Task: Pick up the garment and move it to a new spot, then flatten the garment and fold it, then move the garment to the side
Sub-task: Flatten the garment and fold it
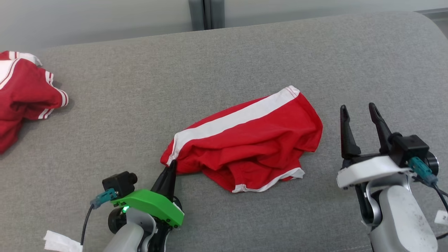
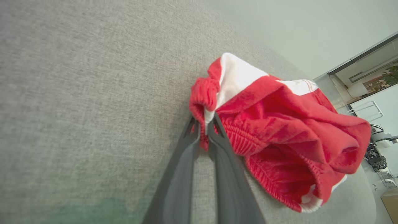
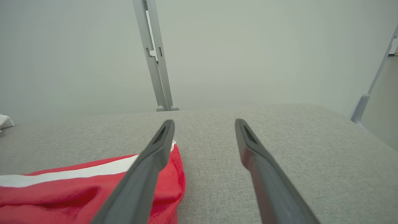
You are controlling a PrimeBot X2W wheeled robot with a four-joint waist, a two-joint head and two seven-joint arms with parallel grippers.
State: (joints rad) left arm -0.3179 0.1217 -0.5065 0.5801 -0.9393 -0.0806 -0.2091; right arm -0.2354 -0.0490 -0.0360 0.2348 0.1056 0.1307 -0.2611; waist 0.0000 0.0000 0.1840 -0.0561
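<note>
Red shorts with a white side stripe (image 1: 252, 140) lie crumpled in the middle of the grey cushioned surface (image 1: 210, 63). My left gripper (image 1: 172, 164) is shut on the near-left corner of the shorts' waistband; in the left wrist view its fingers (image 2: 203, 126) pinch the gathered red and white hem of the shorts (image 2: 279, 133). To the right of the garment my right gripper (image 1: 358, 110) stands open above the surface, holding nothing. The right wrist view puts the shorts (image 3: 77, 183) to the left of my open right gripper (image 3: 203, 124), partly behind its left finger (image 3: 146, 168).
A second red garment with white stripes (image 1: 24, 94) lies bunched at the far left edge of the surface. A pale wall with a grey vertical post (image 1: 206, 14) stands behind the surface. Bare grey cushion stretches behind and to the right of the shorts.
</note>
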